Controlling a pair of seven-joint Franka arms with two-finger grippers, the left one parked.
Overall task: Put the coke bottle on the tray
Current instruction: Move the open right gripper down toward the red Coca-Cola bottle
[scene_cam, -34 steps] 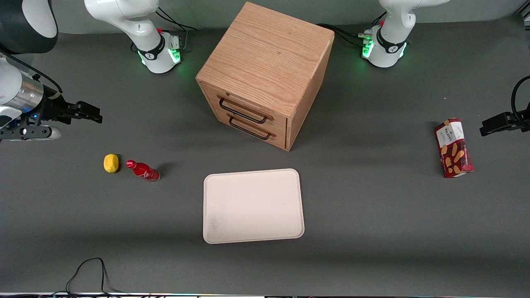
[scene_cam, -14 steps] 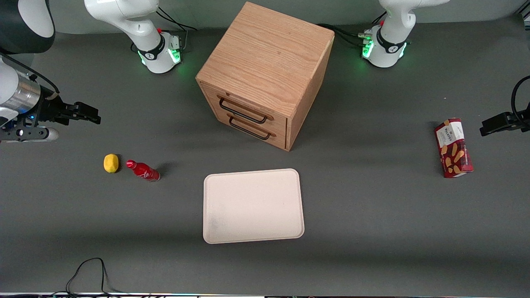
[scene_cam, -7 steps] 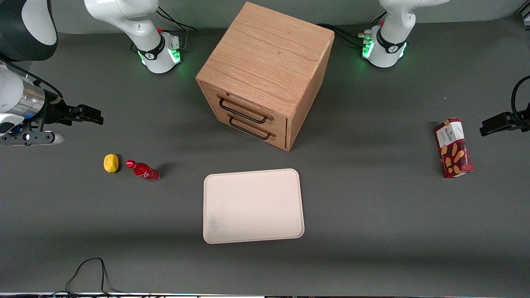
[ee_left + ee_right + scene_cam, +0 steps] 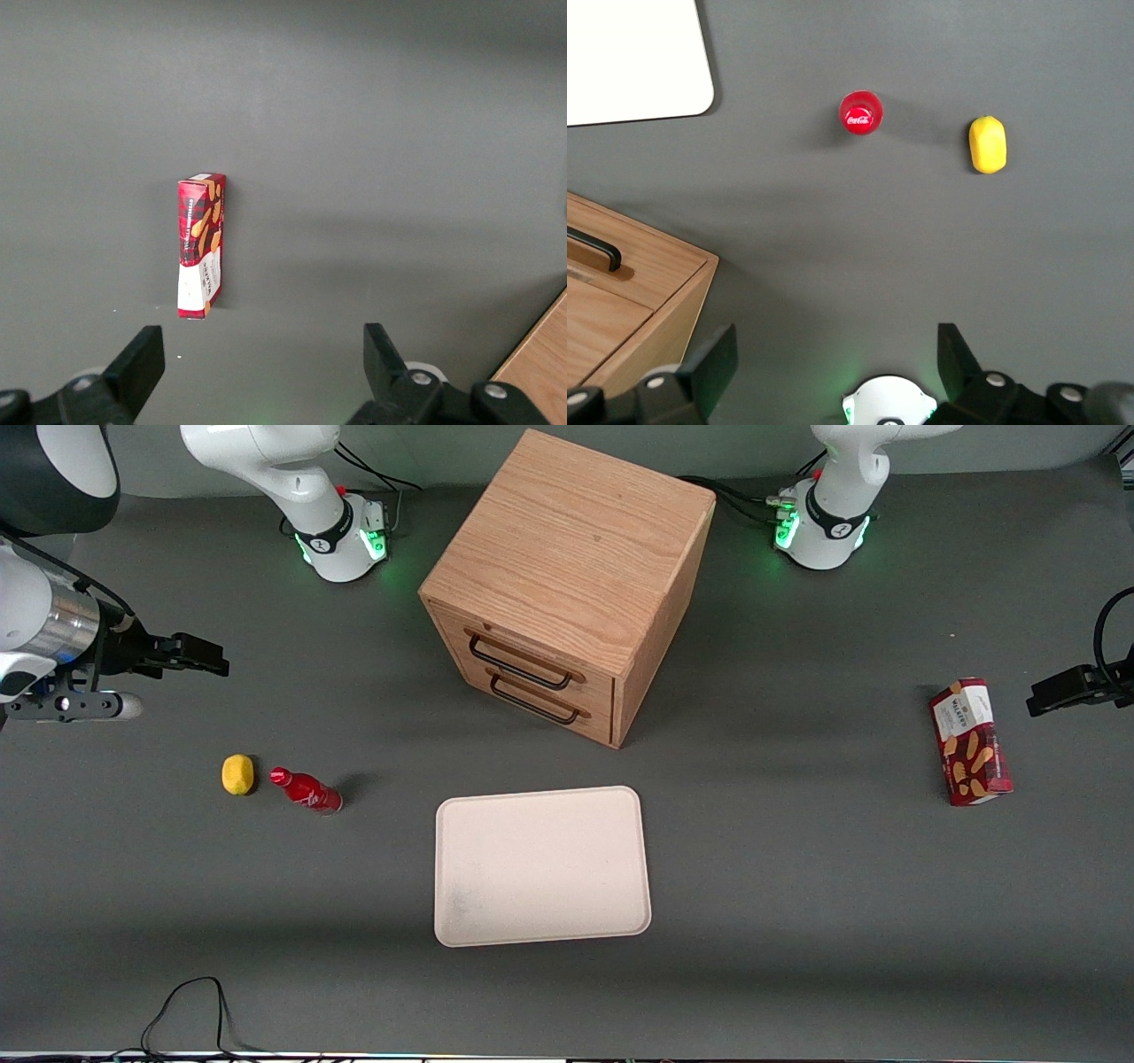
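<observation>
While spread wide, hand [image 4: 205, 664] holds nothing.

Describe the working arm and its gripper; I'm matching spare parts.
White rounded shells with a silver metal wrist band, black cable along it. The gripper is black, two blocky fingers, standing open above the table, nearer to the camera than the coke bottle. The base glows green.
</observation>
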